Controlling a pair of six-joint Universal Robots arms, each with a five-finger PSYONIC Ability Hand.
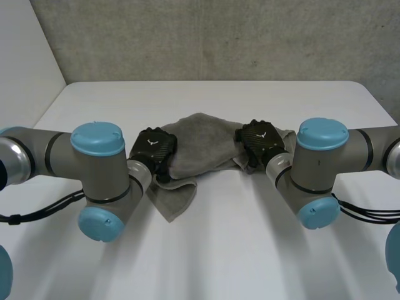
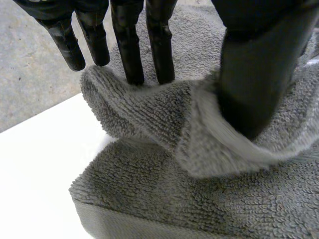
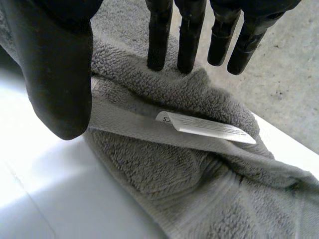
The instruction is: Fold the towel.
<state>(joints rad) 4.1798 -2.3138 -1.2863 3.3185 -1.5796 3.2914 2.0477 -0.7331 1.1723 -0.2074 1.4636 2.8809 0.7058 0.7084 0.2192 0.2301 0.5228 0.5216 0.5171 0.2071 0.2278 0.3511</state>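
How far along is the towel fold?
Done: nothing neat yet; the towel lies bunched on the table. In hand: the left hand pinches a raised fold, the right hand an edge by the label. Left: carry it over and flatten.

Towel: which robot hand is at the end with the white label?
The right robot hand: the white label lies by its thumb; the left robot hand's end is plain.
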